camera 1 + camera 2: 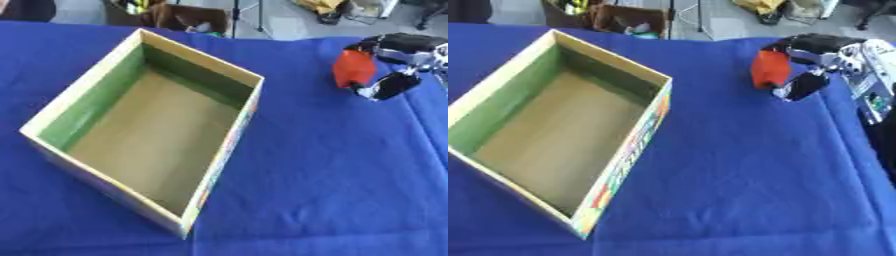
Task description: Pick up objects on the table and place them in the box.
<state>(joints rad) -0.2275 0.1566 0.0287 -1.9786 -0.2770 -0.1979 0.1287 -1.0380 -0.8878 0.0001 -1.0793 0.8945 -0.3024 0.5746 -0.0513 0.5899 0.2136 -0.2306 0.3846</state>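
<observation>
A large open cardboard box (pixel 87 107) with green and tan inner walls sits on the blue tablecloth at the left; I see nothing inside it. At the upper right my right hand (pixel 820 60) comes in from the right edge, its fingers and thumb curled round a red object (pixel 769 69). The red object is blocky and hangs just above the cloth, to the right of the box's far corner. My left hand shows in neither view.
The blue cloth (pixel 332 175) covers the whole table. Beyond the far edge stand a brown bin (pixel 627 20), a stand's legs and other clutter on the grey floor.
</observation>
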